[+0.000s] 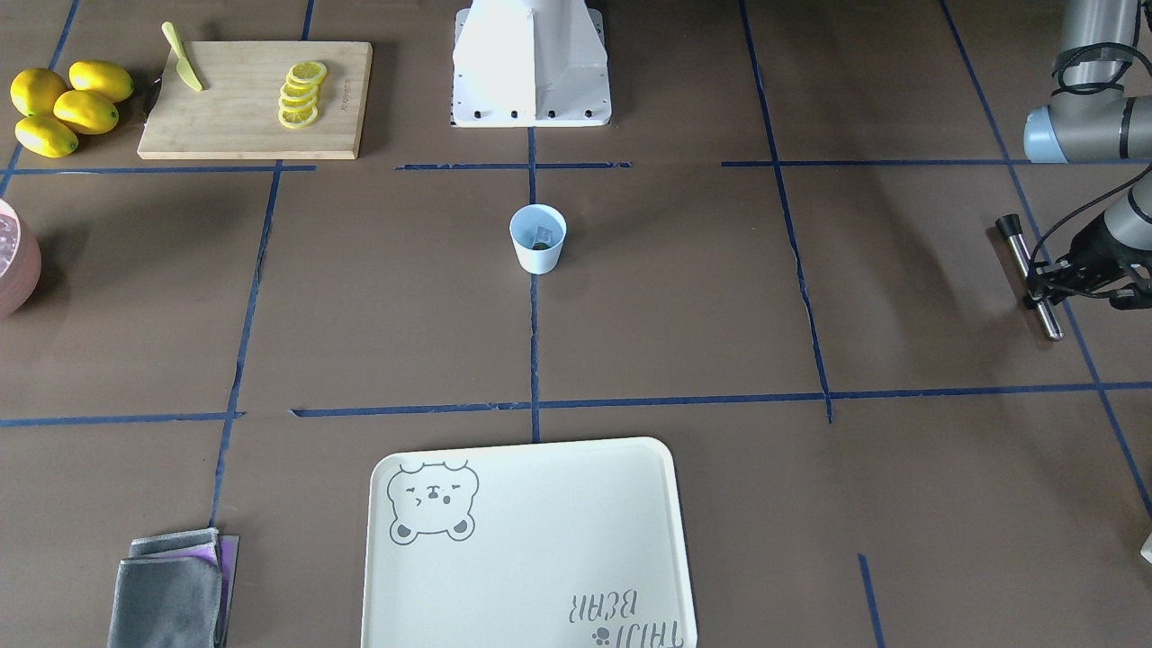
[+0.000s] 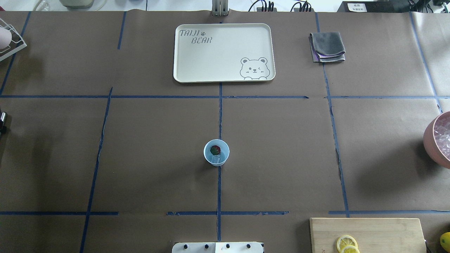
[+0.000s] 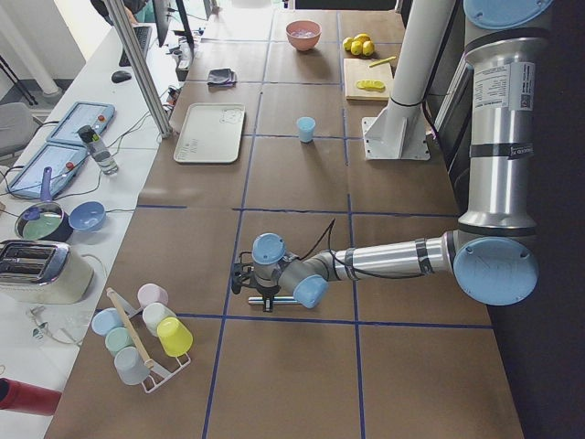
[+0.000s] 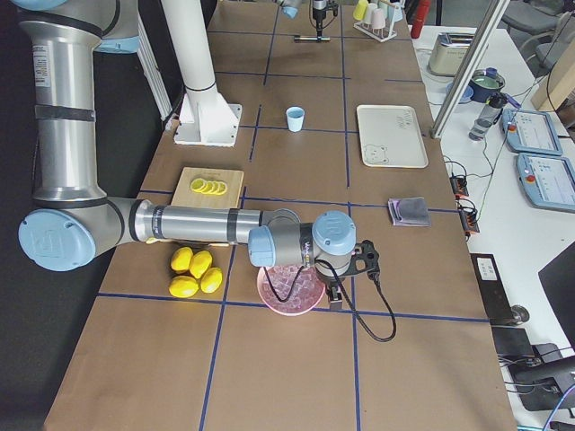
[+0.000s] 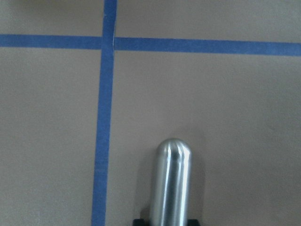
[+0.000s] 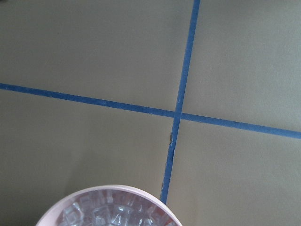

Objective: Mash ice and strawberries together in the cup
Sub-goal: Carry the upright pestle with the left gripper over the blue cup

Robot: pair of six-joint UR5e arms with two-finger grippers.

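Left tool point(image 1: 1044, 286) clamps steel rod point(image 5: 172, 183) at taped brown table point(image 2: 158, 140); right tool point(image 4: 334, 293) open and empty

polished metal rod point(image 5: 172, 183), smooth plastic cup point(image 1: 537, 256), matt paper tabletop point(image 2: 140, 140), wooden board point(image 1: 243, 99)

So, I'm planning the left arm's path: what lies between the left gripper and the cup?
Only bare brown paper and blue tape lines, in the front-facing view, between the left gripper, holding the metal muddler, and the cup.
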